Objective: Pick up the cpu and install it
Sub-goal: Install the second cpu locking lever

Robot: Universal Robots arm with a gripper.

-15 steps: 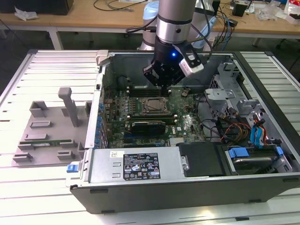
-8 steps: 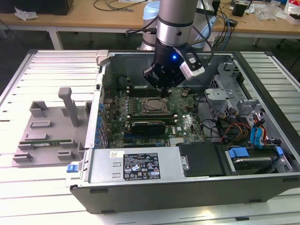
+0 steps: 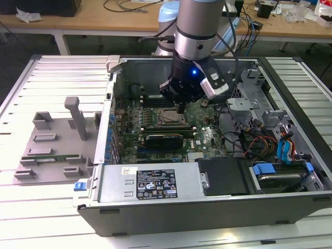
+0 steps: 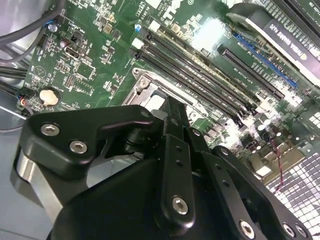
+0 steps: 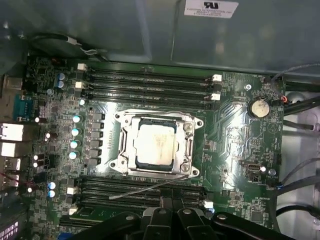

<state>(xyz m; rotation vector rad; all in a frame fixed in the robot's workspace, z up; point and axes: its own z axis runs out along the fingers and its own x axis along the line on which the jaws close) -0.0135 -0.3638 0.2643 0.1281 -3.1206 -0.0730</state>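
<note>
The cpu [image 5: 156,144], a dull silver square, lies flat inside the metal socket frame [image 5: 121,150] in the middle of the green motherboard [image 5: 235,135]. A thin wire lever [image 5: 150,186] lies loose and slanted along the frame's side. In the exterior view the cpu [image 3: 170,118] sits in the socket inside the open computer case. My gripper [image 3: 180,108] hangs just above the socket's edge on the exterior view's right. Its black fingers [image 4: 172,117] are pressed together with nothing between them, and they hide part of the socket frame [image 4: 142,85] in the second wrist view.
Black memory slots [image 5: 150,82] run along both long sides of the socket. A black expansion card [image 3: 165,138] lies nearer the camera. Drive bays and cables [image 3: 270,140] crowd the case on the exterior view's right. A grey fixture tray [image 3: 57,140] rests on the table at the left.
</note>
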